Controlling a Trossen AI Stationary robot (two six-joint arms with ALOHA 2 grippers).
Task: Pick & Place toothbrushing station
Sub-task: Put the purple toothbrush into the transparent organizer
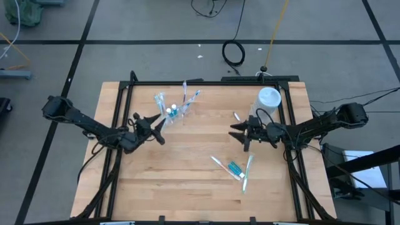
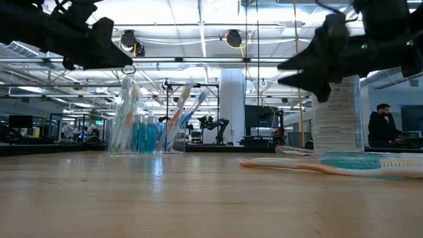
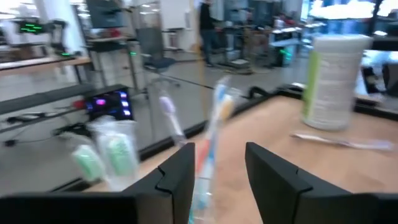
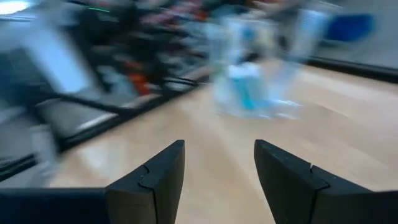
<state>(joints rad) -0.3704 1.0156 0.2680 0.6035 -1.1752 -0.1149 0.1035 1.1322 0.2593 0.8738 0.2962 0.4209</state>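
Note:
The clear cup [image 1: 172, 112] stands upright on the table at the far left of centre, holding several pastel toothbrushes [image 2: 182, 112] and teal tubes [image 2: 144, 137]. My left gripper [image 1: 162, 129] is open and empty, raised just near-left of the cup; its wrist view [image 3: 217, 162] shows brushes [image 3: 214, 121] beyond the fingers. My right gripper [image 1: 236, 134] is open and empty, raised at the right of centre; its wrist view [image 4: 219, 162] looks toward the cup [image 4: 249, 81]. Two loose toothbrushes [image 1: 247, 172] and a teal tube [image 1: 235, 167] lie flat on the table near the front right.
A tall white lidded container [image 1: 269, 100] stands at the far right, just behind my right arm. Another toothbrush [image 1: 236, 116] lies near it. A black frame [image 1: 119, 106] runs along the table's sides. Bare wood [image 1: 187, 187] lies across the near half.

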